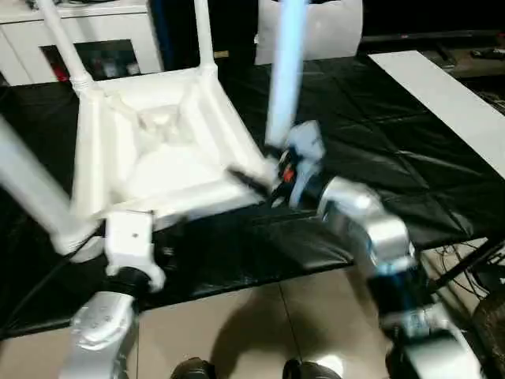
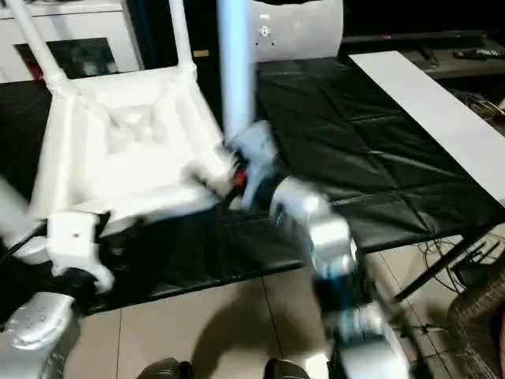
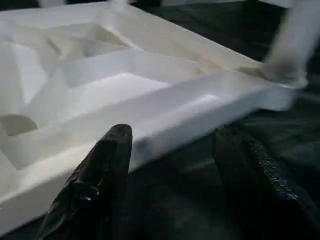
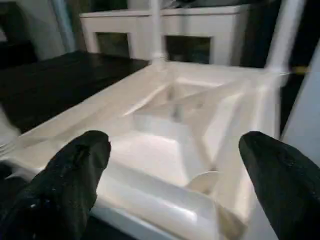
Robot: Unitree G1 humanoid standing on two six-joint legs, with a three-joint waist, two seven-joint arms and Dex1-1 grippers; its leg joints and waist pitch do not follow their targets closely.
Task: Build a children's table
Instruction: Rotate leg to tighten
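Tabletop [image 1: 158, 150]: one, white, lying upside down on the black mat [image 1: 371, 134], ribbed underside facing up.
Legs: four, white tubes, one standing in each corner socket.
Far-left leg [image 1: 63, 43]: upright in its socket, in front of the white cabinet [image 1: 95, 35].
Far-right leg [image 1: 203, 35]: upright at the far corner.
Near-right leg [image 1: 284, 71]: blurred, rising from the corner just beside the right gripper.
Near-left leg [image 1: 31, 189]: leaning out towards the picture's left edge from the corner near the left gripper.
Left gripper [image 3: 172, 170]: released, two black fingers [image 3: 97, 180] apart, nothing between them, just in front of the tabletop's near edge above the mat.
Right gripper [image 4: 175, 175]: spread wide, two black fingers [image 4: 65, 180] well apart, empty, facing across the ribbed underside; in the head view sits at the near-right corner.
Board [image 1: 442, 95]: one, white, flat on the mat's right side, well apart from the tabletop.
Floor [image 1: 260, 324]: tiled, below the mat's near edge.
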